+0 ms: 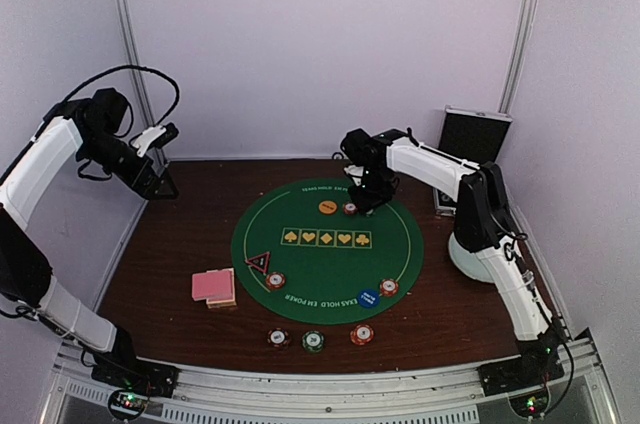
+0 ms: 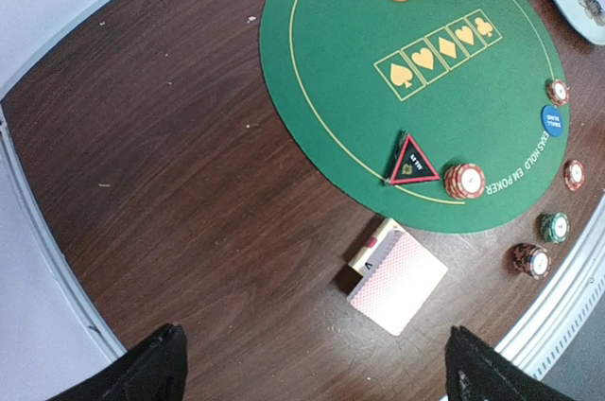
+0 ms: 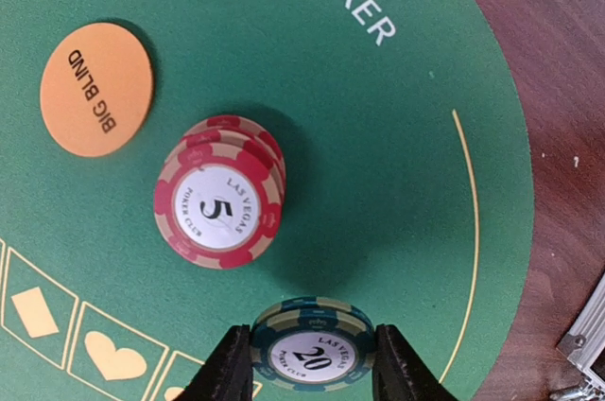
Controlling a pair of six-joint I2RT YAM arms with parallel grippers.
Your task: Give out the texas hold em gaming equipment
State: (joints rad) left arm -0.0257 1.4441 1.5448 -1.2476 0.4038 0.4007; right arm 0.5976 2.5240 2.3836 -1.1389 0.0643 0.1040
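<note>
Right end effector (image 3: 312, 370) pinches round, stripe-edged chip (image 3: 312, 342).

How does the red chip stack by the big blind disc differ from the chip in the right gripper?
The red stack reads 5; the held chip is teal and reads 20. The red stack is several chips lying free on the green mat; the held chip is pinched between the right gripper's fingers. Both are round, edge-striped, with white Las Vegas centres.
</note>
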